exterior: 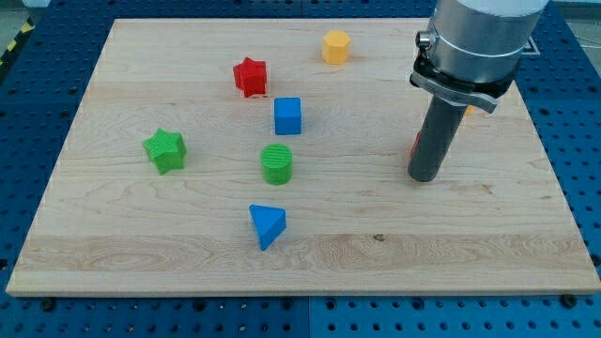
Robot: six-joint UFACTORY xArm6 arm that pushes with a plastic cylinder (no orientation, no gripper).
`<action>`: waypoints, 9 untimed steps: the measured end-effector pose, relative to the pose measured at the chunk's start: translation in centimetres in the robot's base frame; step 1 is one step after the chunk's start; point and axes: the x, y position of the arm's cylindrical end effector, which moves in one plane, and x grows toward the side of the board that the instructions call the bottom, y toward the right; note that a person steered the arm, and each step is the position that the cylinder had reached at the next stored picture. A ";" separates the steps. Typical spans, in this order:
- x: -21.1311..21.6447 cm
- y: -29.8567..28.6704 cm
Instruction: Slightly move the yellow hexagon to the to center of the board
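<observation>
The yellow hexagon (335, 46) sits near the board's top edge, a little right of the middle. My tip (424, 176) rests on the wooden board (488, 235) at the view's right, well below and to the right of the hexagon. A small sliver of a red block (414, 145) shows just behind the rod's left side; its shape is hidden.
A red star (250, 76) lies left of the hexagon. A blue cube (287, 115) sits below the star, a green cylinder (277, 163) below that, and a blue triangle (267, 225) lower still. A green star (165, 150) is at the left.
</observation>
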 end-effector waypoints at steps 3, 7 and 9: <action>-0.1 -2.5; -4.1 -6.2; -4.9 -8.1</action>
